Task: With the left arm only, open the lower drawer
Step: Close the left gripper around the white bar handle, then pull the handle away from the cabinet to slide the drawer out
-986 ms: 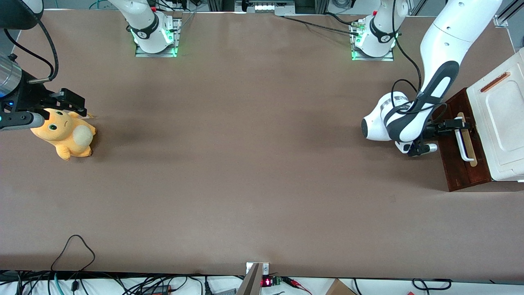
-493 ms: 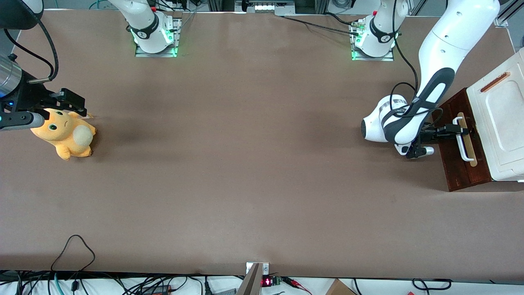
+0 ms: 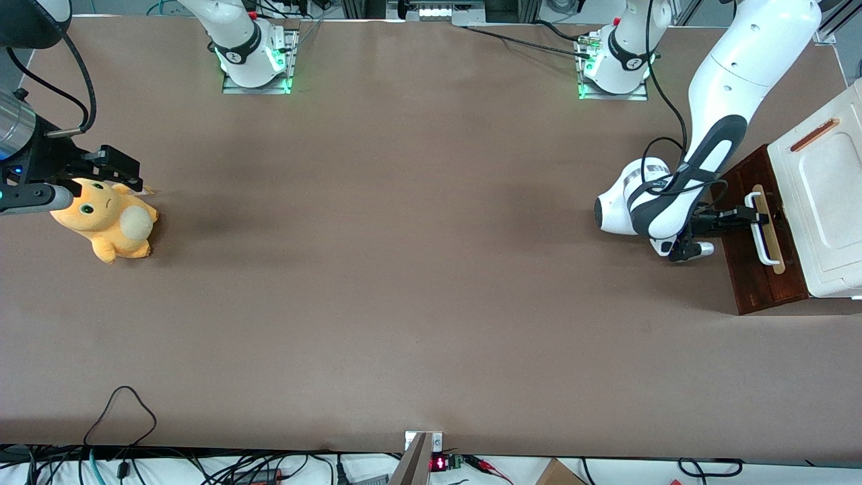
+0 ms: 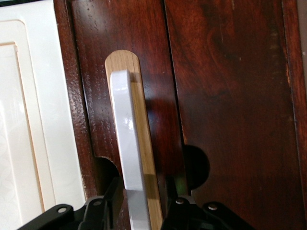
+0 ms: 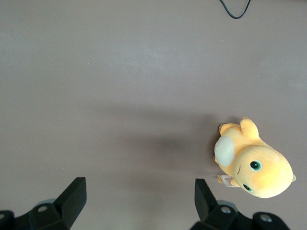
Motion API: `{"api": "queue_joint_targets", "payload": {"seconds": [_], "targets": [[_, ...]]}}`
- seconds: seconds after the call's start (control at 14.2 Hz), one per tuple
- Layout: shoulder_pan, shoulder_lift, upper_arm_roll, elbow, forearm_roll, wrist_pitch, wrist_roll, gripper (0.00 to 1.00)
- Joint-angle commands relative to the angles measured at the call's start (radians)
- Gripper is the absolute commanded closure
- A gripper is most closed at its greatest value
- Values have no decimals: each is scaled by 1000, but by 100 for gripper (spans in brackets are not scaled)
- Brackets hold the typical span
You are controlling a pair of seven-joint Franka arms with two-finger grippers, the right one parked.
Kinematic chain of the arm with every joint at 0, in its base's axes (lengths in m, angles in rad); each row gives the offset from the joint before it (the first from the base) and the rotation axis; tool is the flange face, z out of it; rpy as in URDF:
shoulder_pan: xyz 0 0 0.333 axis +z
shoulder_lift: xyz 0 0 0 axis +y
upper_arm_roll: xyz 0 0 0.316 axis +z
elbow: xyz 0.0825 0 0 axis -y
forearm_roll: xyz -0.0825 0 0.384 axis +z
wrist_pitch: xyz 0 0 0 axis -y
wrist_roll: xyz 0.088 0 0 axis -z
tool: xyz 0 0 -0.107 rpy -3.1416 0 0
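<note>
1 gripper [image 4: 139, 211] straddling, not clamping, handle [image 4: 128, 153] | 1 lower drawer [image 3: 751, 259] | 1 plush [image 3: 108, 219]

Even overhead light; handle [image 4: 128, 158] glare, perhaps blurred.

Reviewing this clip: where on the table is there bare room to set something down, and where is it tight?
The widest bare stretch of table lies between the plush toy and the left arm, running to the front edge. It is crowded at the working arm's end: the hand sits at the white handle of the lower drawer, under the white cabinet top.
</note>
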Motion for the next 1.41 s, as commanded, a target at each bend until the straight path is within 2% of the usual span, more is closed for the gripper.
{"api": "queue_joint_targets", "payload": {"seconds": [0.0, 0.14, 0.28, 0.35, 0.49, 0.63, 0.77, 1.34], "targets": [[9, 21, 9, 20, 27, -18, -10, 56], [10, 24, 12, 20, 27, -16, -10, 56], [10, 25, 12, 20, 29, -16, -10, 64], [9, 25, 12, 20, 29, -16, -10, 75], [7, 25, 12, 21, 29, -16, -11, 88], [6, 25, 12, 21, 29, -18, -11, 96], [-2, 27, 11, 35, 27, -16, -11, 100], [-26, 33, -9, 49, 26, -18, -8, 100]]}}
